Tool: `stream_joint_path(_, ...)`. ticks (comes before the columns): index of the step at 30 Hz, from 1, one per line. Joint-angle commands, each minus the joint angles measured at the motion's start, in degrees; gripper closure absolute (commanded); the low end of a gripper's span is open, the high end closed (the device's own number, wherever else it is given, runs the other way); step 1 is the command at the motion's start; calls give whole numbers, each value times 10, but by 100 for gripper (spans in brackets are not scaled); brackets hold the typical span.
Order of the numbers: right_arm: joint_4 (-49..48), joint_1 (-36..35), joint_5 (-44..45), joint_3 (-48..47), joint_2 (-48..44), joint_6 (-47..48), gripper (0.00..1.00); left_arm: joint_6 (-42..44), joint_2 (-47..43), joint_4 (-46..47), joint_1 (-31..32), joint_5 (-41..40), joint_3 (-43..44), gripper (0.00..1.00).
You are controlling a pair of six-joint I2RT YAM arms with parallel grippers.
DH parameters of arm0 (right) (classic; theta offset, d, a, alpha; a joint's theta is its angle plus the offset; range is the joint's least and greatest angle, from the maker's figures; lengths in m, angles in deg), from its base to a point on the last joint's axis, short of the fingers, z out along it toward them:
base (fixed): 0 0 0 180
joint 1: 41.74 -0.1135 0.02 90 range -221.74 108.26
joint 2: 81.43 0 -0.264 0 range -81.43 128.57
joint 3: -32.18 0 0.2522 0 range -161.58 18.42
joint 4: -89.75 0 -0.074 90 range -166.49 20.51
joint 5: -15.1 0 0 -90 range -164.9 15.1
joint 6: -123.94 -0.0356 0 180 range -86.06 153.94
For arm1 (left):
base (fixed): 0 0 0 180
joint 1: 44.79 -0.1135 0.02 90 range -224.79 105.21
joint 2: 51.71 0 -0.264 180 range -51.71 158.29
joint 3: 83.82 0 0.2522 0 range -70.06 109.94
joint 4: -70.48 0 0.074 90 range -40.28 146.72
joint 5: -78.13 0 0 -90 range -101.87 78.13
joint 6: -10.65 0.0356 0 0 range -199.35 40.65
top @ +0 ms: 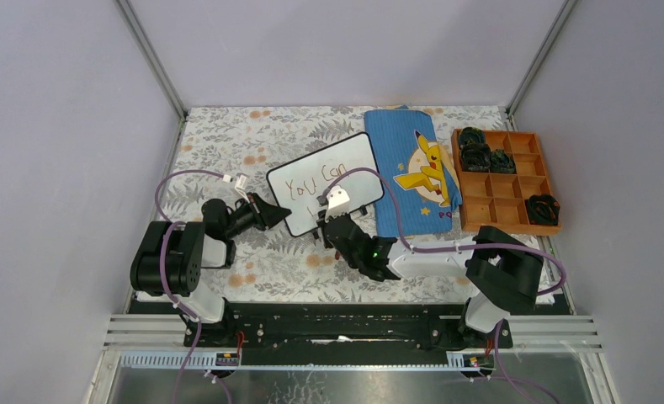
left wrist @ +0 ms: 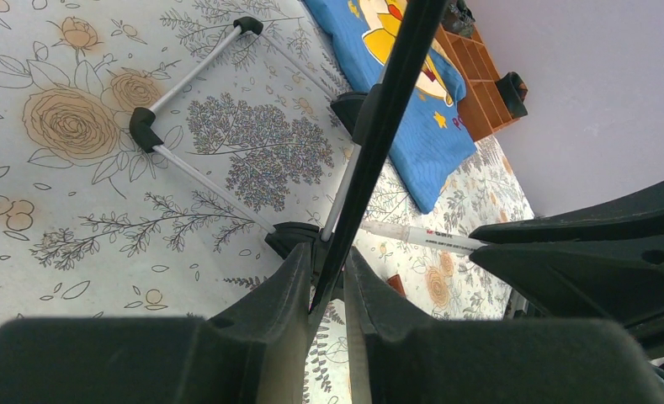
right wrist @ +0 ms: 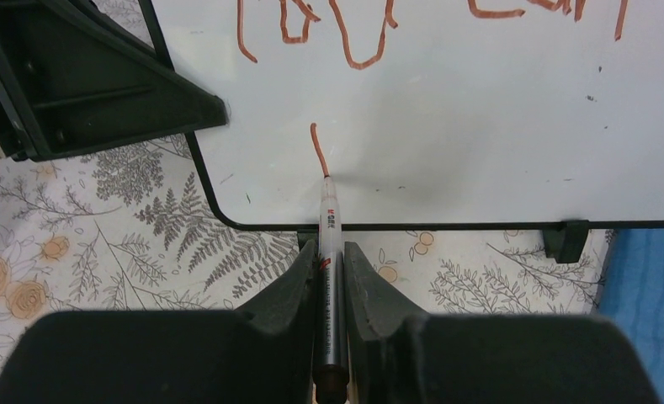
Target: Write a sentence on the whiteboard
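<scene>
Your right gripper [right wrist: 329, 252] pinches the pen [right wrist: 329, 220]. Its axis runs straight up-frame, tip touching the whiteboard [right wrist: 480, 126] at centre, under the sentence [right wrist: 355, 64]. Free space lies rightward. Your left gripper [left wrist: 326, 273] clamps its left edge.

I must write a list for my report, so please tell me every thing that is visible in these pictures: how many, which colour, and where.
whiteboard: one, white with black rim, middle of the table
sentence: one, unfinished, red-brown, "You Can" plus one short stroke beneath, on the whiteboard
marker: one, white barrel, tip on the whiteboard below the words
cloth: one, blue with yellow cartoon figure, right of the whiteboard
tray: one, orange-brown, with compartments, far right
black items: several, in some tray compartments, too small to identify
tablecloth: one, pale floral, under everything
left gripper: one, black, shut on the whiteboard's left edge
right gripper: one, black, shut on the marker
</scene>
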Motion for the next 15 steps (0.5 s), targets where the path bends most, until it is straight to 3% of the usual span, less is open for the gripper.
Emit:
stream_joint_path(1, 13, 5, -4, 10, -15, -14, 100, 23, 13, -21, 2, -19, 7, 74)
stream_joint_path(15, 19, 5, 0, -22, -9, -3, 100, 24, 12, -23, 4, -19, 7, 74)
